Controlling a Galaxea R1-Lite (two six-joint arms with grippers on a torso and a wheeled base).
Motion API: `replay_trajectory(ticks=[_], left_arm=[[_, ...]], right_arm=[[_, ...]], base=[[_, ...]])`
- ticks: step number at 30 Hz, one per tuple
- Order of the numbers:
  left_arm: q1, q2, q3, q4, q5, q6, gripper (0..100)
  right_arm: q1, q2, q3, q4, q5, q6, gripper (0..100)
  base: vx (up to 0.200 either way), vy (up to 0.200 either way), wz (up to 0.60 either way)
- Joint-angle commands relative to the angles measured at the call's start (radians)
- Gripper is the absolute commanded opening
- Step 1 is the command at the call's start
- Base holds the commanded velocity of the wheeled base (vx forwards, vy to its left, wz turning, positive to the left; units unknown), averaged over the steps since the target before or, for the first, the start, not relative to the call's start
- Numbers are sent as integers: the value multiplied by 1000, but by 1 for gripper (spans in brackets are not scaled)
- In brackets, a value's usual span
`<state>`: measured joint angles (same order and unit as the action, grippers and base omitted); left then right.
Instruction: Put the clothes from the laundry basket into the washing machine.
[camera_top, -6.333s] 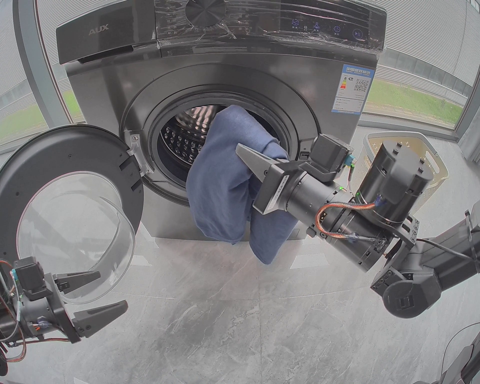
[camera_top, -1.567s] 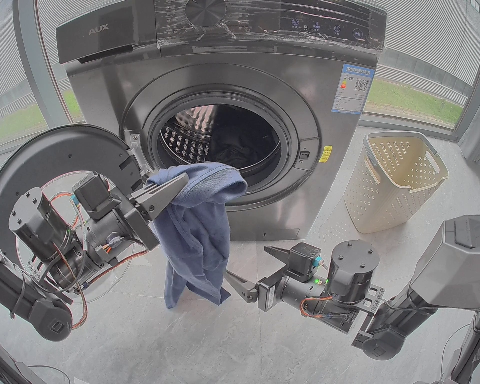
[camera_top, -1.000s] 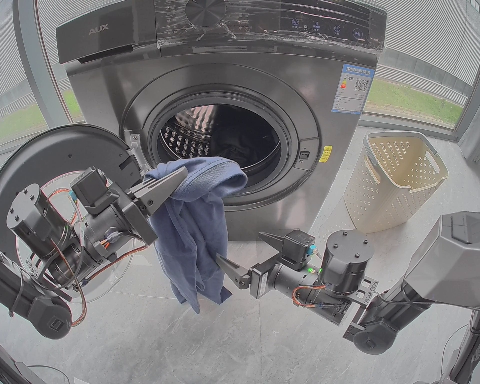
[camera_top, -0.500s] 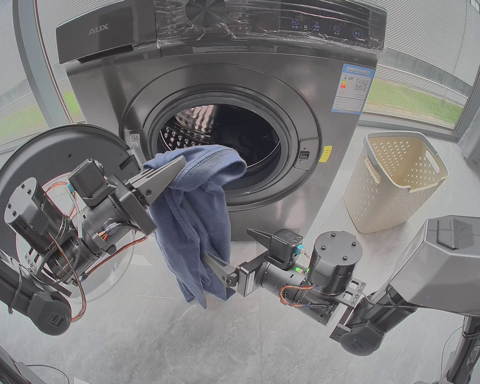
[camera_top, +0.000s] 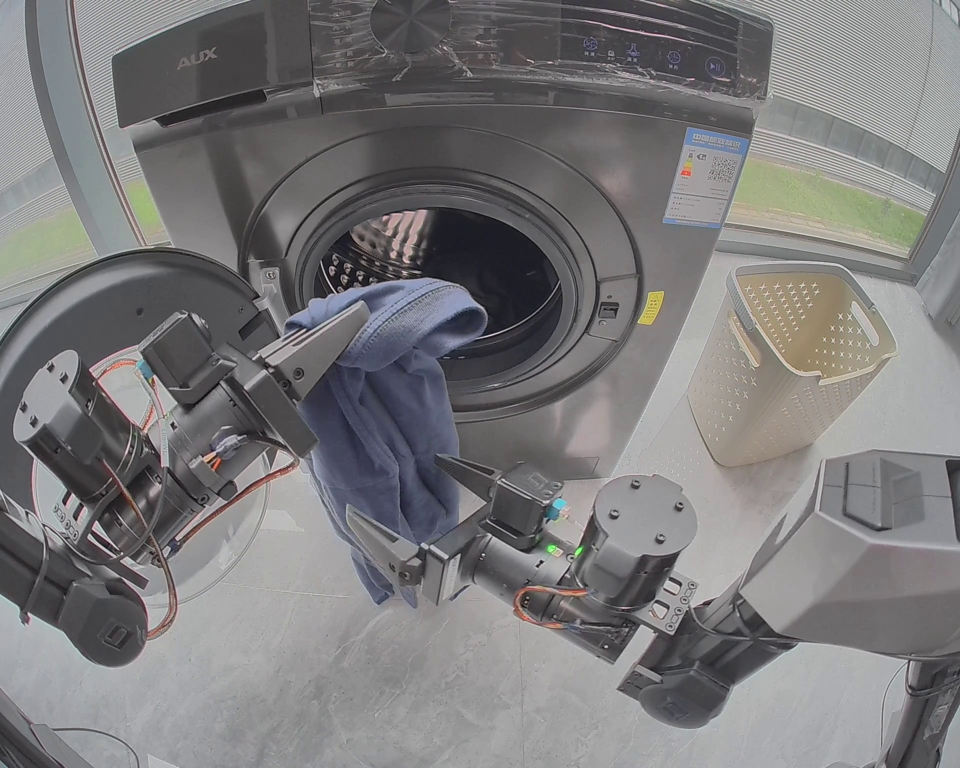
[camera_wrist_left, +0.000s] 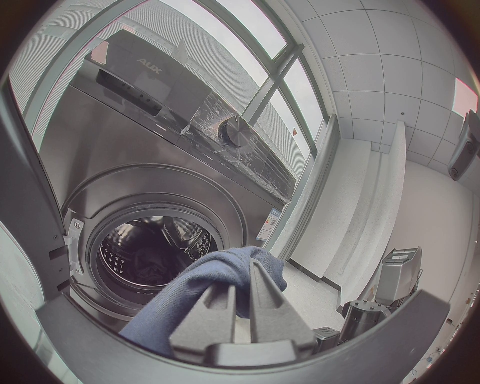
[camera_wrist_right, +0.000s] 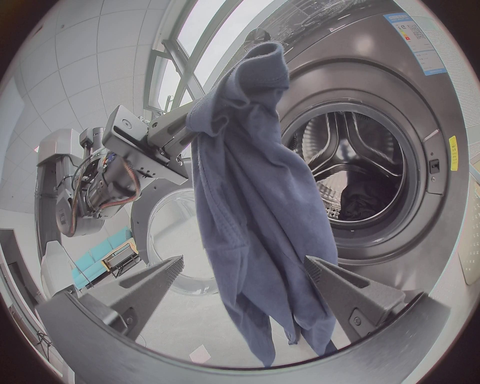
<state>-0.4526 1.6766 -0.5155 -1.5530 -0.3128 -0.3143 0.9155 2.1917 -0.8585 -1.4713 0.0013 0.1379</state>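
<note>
A blue garment (camera_top: 385, 430) is clamped in the jaws of the left gripper (camera_top: 352, 320) and hangs before the open washer (camera_top: 600, 200). The jaws of the right gripper (camera_wrist_right: 242, 260) are spread wide astride its lower part. From the right wrist a dark item (camera_wrist_right: 362, 197) is seen in the drum; from the head, the basket (camera_top: 800, 340) beside the washer.

Blue garment (camera_top: 395, 400): hangs limp before the drum opening, top fold pinched in left gripper (camera_top: 355, 320); washing machine (camera_top: 450, 150): grey, door (camera_top: 120, 330) swung open leftward, dark clothing (camera_wrist_right: 360, 197) inside; laundry basket (camera_top: 790, 360): cream, upright, right of machine.
</note>
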Motion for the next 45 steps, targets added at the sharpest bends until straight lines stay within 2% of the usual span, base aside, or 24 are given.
replay_trajectory(ticks=[1, 10, 14, 21, 22, 28, 33, 37, 45], left_arm=[[0, 5, 0, -2, 1, 3, 0], [3, 6, 2, -2, 1, 3, 0], [9, 20, -1, -2, 3, 4, 0], [9, 28, -9, -2, 4, 3, 0], [9, 29, -9, -2, 9, 3, 0], [9, 45, -37, -2, 44, 1, 0], [9, 41, -35, -2, 46, 1, 0], [9, 40, -31, -2, 46, -2, 0], [15, 43, -24, -2, 46, -2, 0]], right_arm=[[25, 59, -91, 19, 17, 2, 100], [54, 123, -201, 16, 22, 29, 100], [78, 122, -201, 12, 11, 29, 100], [78, 122, -208, -1, -6, 32, 100], [78, 123, -208, -4, -7, 32, 0], [86, 120, -208, -11, -7, 31, 0], [80, 122, -208, -7, -10, 31, 0], [77, 117, -206, -7, -33, 31, 0], [86, 72, -186, -7, -35, 31, 0]], base=[[0, 0, 0], [0, 0, 0], [0, 0, 0], [0, 0, 0], [0, 0, 0], [0, 0, 0], [0, 0, 0], [0, 0, 0], [0, 0, 0]])
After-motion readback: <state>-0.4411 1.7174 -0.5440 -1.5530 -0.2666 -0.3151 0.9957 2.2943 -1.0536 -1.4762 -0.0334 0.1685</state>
